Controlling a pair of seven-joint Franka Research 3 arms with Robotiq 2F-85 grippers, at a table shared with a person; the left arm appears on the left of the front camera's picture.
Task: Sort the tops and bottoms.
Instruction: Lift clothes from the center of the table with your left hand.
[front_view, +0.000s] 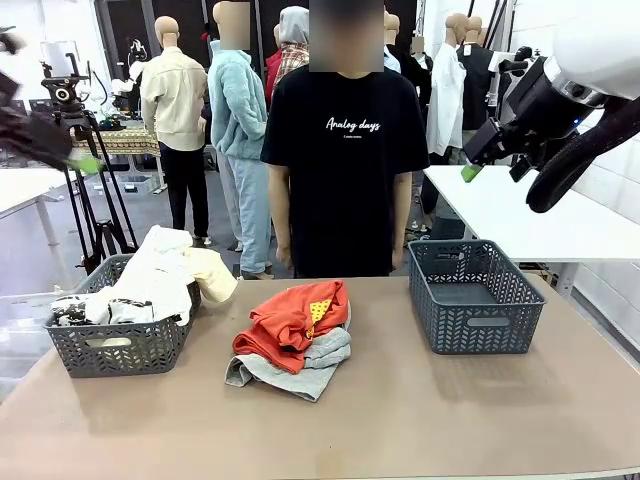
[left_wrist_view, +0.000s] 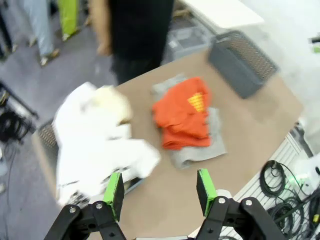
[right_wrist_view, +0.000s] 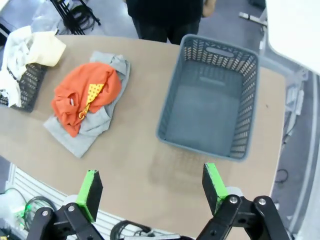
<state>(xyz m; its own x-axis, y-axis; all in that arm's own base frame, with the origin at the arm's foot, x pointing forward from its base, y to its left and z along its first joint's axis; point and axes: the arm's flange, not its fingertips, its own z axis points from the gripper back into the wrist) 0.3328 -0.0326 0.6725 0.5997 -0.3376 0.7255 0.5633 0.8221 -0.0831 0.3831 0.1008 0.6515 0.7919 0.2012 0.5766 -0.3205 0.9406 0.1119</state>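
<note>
An orange-red top (front_view: 288, 320) with a small yellow patch lies crumpled mid-table on a grey garment (front_view: 310, 368); whether the grey one belongs to the bottoms I cannot tell. The pair appears again in both wrist views. A cream top (front_view: 212, 272) and a white top (front_view: 150, 270) are heaped in the left grey basket (front_view: 120, 350). High at the far left, above that basket, my left gripper (front_view: 85, 163) (left_wrist_view: 160, 190) is open and empty. My right gripper (front_view: 495, 165) (right_wrist_view: 152, 185) hangs open and empty above the right end of the table.
An empty grey basket (front_view: 478, 330) (right_wrist_view: 210, 100) stands at the table's right. A person in a black T-shirt (front_view: 345, 150) stands at the far edge, arms down. A white side table (front_view: 530, 215) is at the right. A camera tripod (front_view: 85, 190) stands behind the left basket.
</note>
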